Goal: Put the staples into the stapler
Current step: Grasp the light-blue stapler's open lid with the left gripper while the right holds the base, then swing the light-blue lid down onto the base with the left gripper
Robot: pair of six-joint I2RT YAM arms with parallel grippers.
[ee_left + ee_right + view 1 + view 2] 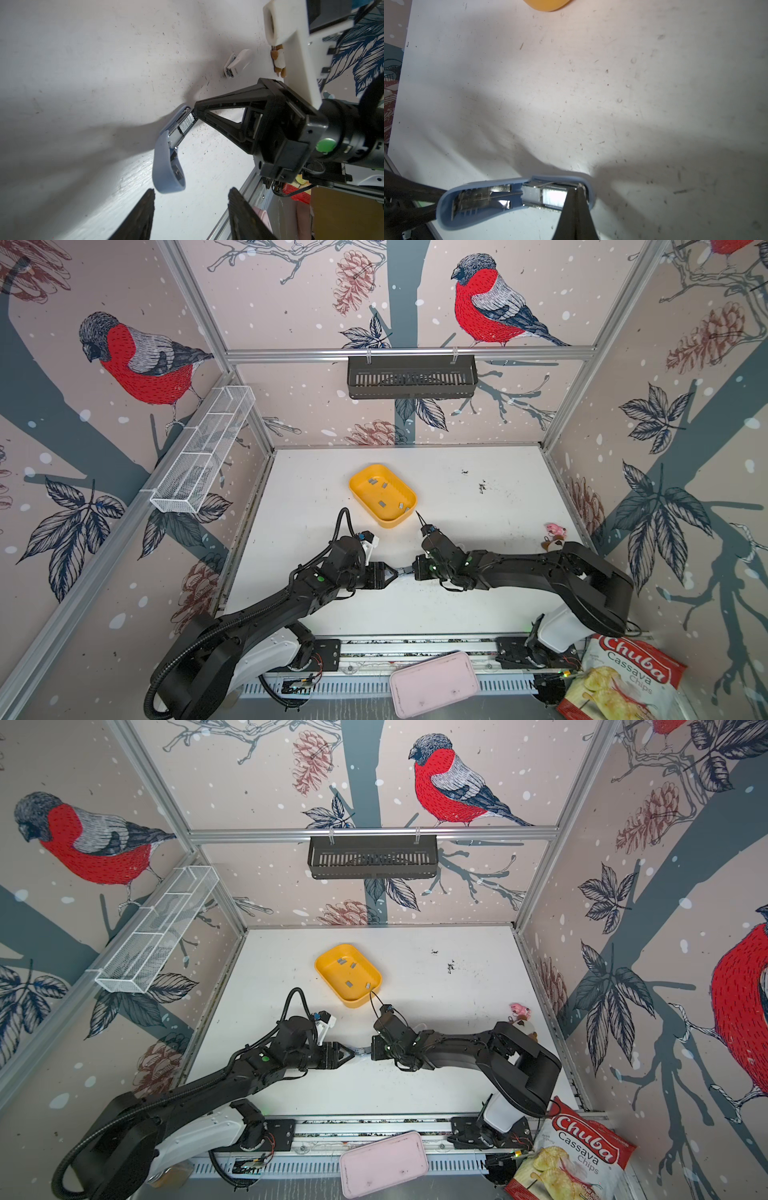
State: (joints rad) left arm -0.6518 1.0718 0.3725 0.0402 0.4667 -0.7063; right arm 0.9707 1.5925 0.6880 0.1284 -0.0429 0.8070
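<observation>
Open stapler (517,195) with a strip of staples (554,197) inside

Toward the bench's (478,605) front edge, the left end effector (192,189) hovers part open near the stapler's blue lid end; the stapler lies long-ways, left edge to right edge. The right end effector (578,188), tips pressed together, touches its other end, by the strip. Farther back, loose staples (382,503) wait in the yellow tray (392,524), nearer the right end effector.
</observation>
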